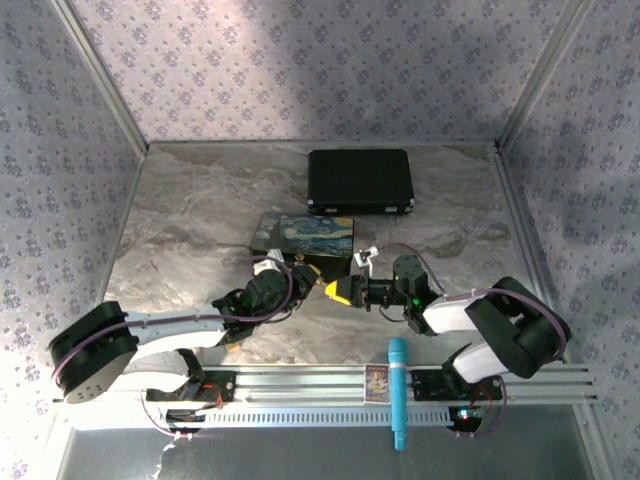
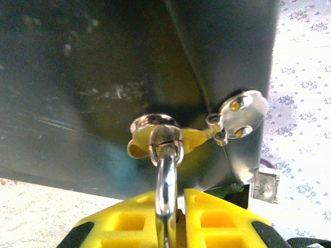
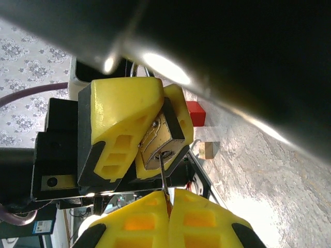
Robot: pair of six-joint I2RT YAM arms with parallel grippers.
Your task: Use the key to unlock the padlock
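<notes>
Well, from the top my left arm [image 1: 190, 325] and my right arm [image 1: 450, 310] meet in the middle of the table [image 1: 200, 200], just at the near side of the painted box [image 1: 305, 232]. What they hold is too tiny to tell from up there.

From my left wrist, my left fingers [image 2: 119, 222] are squeezed tight on the padlock [image 2: 165, 206]. Its silver loop [image 2: 165, 170] sticks straight out from between them. It goes through a ring [image 2: 155, 124] on the dark side of the box.

From my right wrist, my right fingers [image 3: 207, 222] are pinched tight on the key [image 3: 162, 173]. The key is a thin dark strip that points straight up at the keyhole [image 3: 165, 154]. I think the tip is just at the hole.

So I am at the step of putting the key in. Next I must push it all the way in, keep it straight, then turn it.

I think the padlock's long way runs from the keyhole end to the loop. The keyhole end faces my right fingers and the loop end points to the box.
</notes>
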